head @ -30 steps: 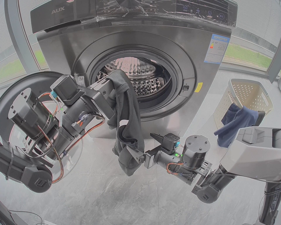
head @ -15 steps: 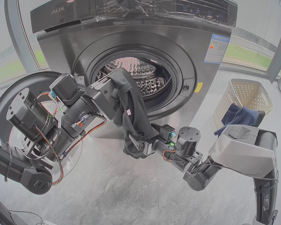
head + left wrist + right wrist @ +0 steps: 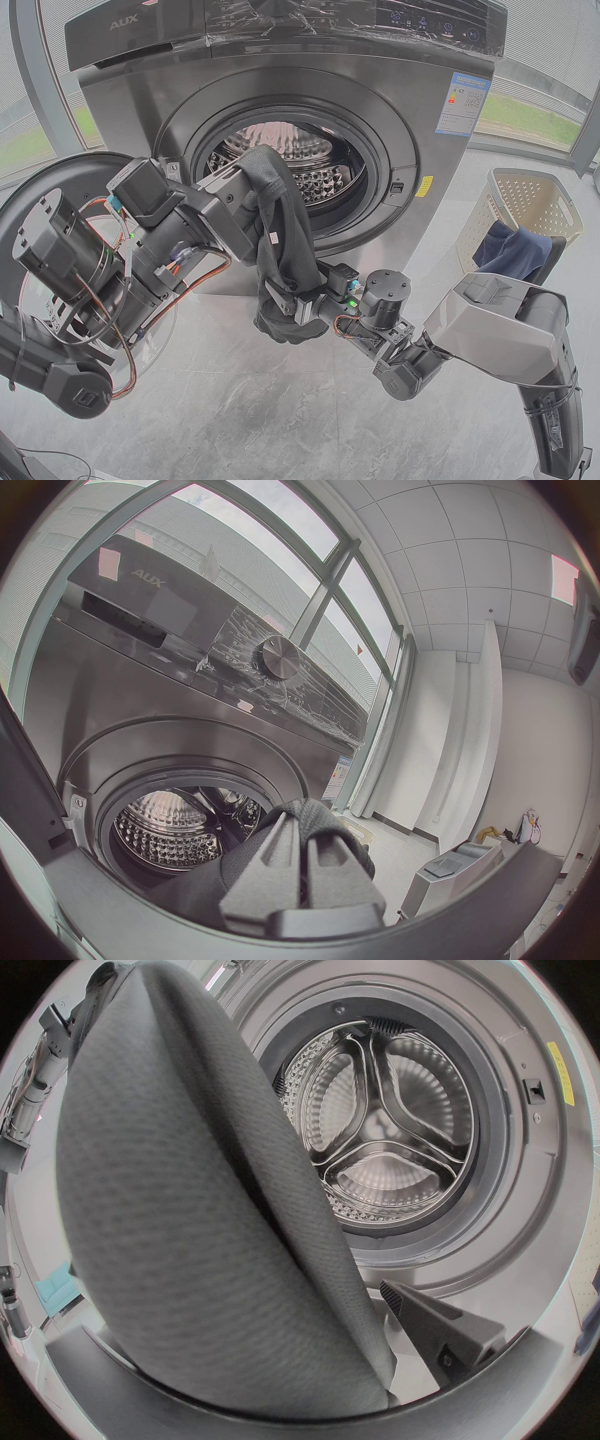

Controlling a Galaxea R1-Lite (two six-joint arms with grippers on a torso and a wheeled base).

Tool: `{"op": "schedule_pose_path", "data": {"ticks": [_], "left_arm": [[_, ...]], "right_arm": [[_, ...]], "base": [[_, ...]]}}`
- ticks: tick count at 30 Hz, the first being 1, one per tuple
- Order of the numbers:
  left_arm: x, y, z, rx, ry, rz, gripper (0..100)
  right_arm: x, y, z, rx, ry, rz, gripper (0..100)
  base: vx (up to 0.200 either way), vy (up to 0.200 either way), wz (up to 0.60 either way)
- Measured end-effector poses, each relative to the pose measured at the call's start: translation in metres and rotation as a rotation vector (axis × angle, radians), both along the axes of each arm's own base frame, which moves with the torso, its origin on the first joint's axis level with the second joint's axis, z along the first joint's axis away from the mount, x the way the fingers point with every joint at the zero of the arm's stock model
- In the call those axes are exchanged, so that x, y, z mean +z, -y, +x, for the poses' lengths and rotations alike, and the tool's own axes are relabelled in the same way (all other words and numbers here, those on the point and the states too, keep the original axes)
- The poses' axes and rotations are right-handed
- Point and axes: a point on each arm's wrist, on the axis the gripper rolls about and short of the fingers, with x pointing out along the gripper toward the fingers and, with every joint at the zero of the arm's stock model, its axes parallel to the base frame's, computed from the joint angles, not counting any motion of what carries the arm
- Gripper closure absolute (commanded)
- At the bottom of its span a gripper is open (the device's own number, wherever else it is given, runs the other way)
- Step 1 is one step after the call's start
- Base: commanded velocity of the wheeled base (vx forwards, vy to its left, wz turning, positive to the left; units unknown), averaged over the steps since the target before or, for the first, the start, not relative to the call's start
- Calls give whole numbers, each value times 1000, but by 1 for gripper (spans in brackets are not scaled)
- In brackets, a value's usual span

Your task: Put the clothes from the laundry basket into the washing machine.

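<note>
A dark grey garment hangs in front of the washing machine's open drum. My left gripper is shut on its top edge, level with the door opening; the left wrist view has its fingers pinching the cloth. My right gripper is open and pressed into the garment's lower half from the right. The cloth drapes over one finger, and the other finger stays bare. At the right, the laundry basket holds a blue garment hanging over its rim.
The machine's round door is swung open at the left, behind my left arm. The drum has no clothes in it. Grey tiled floor lies open in front. Windows stand behind the machine.
My right arm has moved down and left toward the machine. Its open gripper has pushed into the garment, and the hanging lower end is now bunched and lifted. The left gripper has barely shifted.
</note>
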Motion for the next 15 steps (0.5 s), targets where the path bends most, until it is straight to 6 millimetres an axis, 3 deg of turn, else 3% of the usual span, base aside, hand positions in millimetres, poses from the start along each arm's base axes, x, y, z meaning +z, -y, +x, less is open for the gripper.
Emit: {"op": "schedule_pose_path", "data": {"ticks": [1, 2, 15], "left_arm": [[0, 0, 0, 0, 0, 0, 100], [0, 0, 0, 0, 0, 0, 100], [-3, -4, 4, 33, -25, 6, 100]], "right_arm": [[-1, -1, 2, 0, 2, 2, 0], [-3, -2, 3, -1, 3, 2, 100], [3, 1, 16, -36, 59, 44, 100]], "base": [[0, 0, 0], [0, 0, 0], [0, 0, 0]]}}
